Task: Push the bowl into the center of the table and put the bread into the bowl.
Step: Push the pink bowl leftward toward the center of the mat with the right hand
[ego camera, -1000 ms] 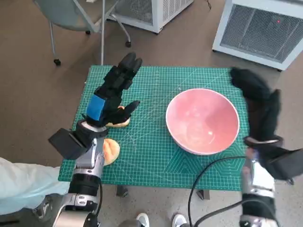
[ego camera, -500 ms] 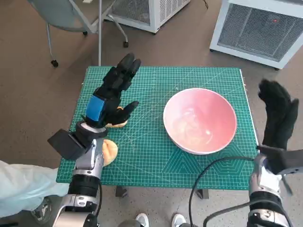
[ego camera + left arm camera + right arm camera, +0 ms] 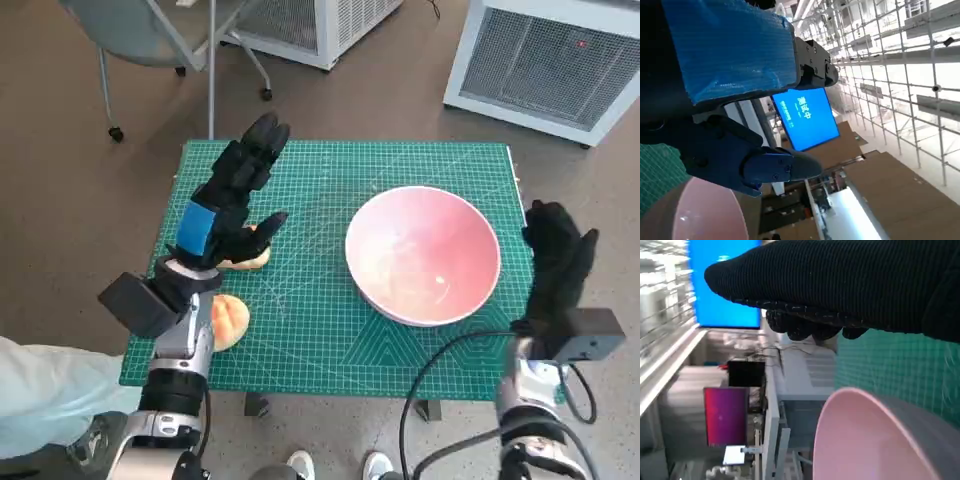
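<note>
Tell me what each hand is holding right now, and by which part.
Nothing is held. The left hand hovers with spread fingers above the bread; the right hand is open beside the bowl, gripping nothing.

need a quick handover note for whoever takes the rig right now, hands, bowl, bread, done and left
Left hand: open, fingers spread above the table's left part, holding nothing.
Right hand: open, off the table's right edge beside the bowl; contact cannot be told.
Pink bowl: upright, empty, right of the green mat's centre.
Bread: one piece under the left hand, another near the front left edge beside the left forearm.
Done: nothing clearly finished.
Left: push the bowl to centre, then put the bread in.
</note>
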You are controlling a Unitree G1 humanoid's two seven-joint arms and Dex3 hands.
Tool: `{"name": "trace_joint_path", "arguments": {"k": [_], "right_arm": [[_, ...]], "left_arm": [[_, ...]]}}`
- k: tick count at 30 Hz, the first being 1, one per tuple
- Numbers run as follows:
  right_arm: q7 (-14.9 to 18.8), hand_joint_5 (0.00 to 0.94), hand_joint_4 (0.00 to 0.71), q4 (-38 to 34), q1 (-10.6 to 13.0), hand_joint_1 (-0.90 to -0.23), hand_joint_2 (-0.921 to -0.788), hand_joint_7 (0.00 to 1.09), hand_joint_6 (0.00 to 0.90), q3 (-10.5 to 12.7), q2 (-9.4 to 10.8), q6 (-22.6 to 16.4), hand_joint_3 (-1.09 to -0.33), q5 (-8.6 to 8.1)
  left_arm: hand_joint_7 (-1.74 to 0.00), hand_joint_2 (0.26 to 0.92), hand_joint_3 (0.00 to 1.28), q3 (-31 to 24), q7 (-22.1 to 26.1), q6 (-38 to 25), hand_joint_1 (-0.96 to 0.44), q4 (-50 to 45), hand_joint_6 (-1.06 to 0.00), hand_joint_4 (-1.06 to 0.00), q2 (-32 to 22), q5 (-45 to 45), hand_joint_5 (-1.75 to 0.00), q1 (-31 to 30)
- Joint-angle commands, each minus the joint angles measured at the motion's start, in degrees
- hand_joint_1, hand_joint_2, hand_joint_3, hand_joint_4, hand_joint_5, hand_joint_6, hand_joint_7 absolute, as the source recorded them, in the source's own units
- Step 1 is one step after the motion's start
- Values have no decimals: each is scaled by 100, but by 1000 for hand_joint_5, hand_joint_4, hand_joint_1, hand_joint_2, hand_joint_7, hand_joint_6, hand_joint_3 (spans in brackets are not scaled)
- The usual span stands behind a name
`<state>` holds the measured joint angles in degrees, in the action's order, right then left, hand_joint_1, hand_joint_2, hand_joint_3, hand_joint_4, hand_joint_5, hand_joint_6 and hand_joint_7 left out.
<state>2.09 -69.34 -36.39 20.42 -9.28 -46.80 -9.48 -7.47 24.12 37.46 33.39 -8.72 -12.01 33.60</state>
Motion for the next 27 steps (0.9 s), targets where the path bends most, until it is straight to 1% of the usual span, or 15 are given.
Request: {"name": "trace_joint_path", "arguments": {"k": [1,5,9,11,14,19,20,27], "right_arm": [[165,28,298,-239,-111,-561,-921,549,152,121,190,495,-865,-217],[319,22,294,-332,-264,-552,-921,551,178,253,318,869,-871,-408],[448,9,296,-409,-439,-548,-921,493,233,394,432,1208,-863,-576],[470,7,297,-433,-519,-542,-921,482,249,438,488,1329,-860,-626],[444,7,303,-455,-618,-530,-921,475,274,456,561,1449,-857,-635],[366,10,313,-506,-776,-524,-921,468,294,411,652,1574,-851,-568],[363,8,317,-512,-794,-526,-921,452,304,408,663,1583,-848,-559],[405,10,337,-559,-1006,-539,-921,417,329,425,784,1767,-838,-583]], "left_arm": [[-103,921,356,-33,-55,52,-537,-40,-271,-247,-65,40,-1,-47],[-102,921,355,-41,-70,53,-540,-45,-272,-248,-89,39,-1,-57],[-101,921,354,-48,-68,59,-540,-28,-274,-249,-109,32,-1,-64],[-100,921,353,-52,-67,61,-538,-30,-275,-249,-120,31,-1,-73],[-99,921,353,-57,-69,61,-541,-49,-276,-249,-138,31,-1,-92],[-97,921,355,-62,-80,50,-553,-164,-278,-250,-182,34,-2,-170],[-96,921,355,-61,-85,50,-556,-189,-279,-251,-188,37,-2,-187],[-92,921,352,-83,-118,54,-563,-346,-279,-252,-259,55,-2,-325]]}}
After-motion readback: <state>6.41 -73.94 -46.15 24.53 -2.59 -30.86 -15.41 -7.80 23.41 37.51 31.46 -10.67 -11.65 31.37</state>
